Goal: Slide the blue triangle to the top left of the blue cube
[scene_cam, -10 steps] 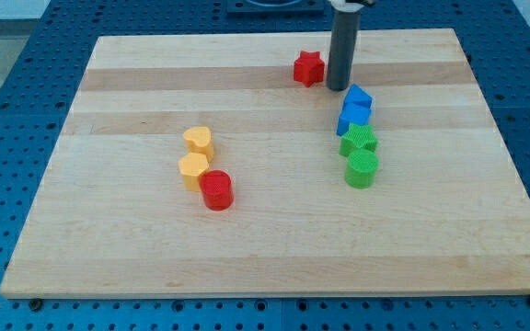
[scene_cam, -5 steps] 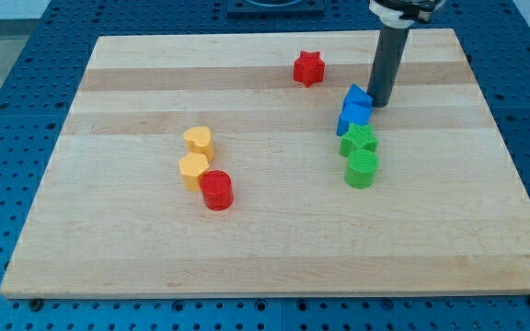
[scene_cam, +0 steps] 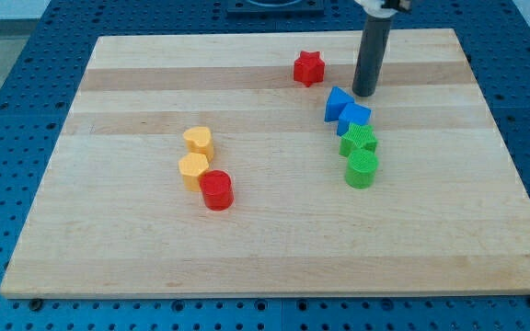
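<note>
The blue triangle [scene_cam: 337,102] lies on the wooden board [scene_cam: 265,248], touching the upper left of the blue cube [scene_cam: 355,118]. My tip [scene_cam: 364,94] stands just above and to the right of the triangle, a small gap from it, and above the cube. The rod rises from the tip toward the view's top.
A green block [scene_cam: 360,141] touches the cube from below, with a green cylinder [scene_cam: 362,169] under it. A red star [scene_cam: 309,68] sits up and left of the triangle. A yellow heart [scene_cam: 198,141], a yellow block [scene_cam: 193,167] and a red cylinder [scene_cam: 216,190] cluster at centre left.
My tip went from the left of the blue blocks round to their right, then back left and up. The blue triangle slid left, off the cube's top to its upper left.
</note>
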Controlling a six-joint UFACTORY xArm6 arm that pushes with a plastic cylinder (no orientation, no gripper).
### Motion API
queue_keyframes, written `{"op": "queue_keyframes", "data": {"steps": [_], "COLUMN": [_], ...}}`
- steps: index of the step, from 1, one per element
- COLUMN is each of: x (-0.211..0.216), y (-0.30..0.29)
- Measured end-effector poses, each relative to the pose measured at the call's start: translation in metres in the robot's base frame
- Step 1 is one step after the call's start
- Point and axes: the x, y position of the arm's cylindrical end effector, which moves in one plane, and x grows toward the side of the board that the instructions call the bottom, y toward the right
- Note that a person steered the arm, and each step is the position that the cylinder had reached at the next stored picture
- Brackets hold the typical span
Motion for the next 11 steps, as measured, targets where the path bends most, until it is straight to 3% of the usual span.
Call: {"op": "queue_keyframes", "data": {"steps": [3,5,11], "x": [0.014,0.049,0.040], "y": [-0.100,-0.103,-0.062]}}
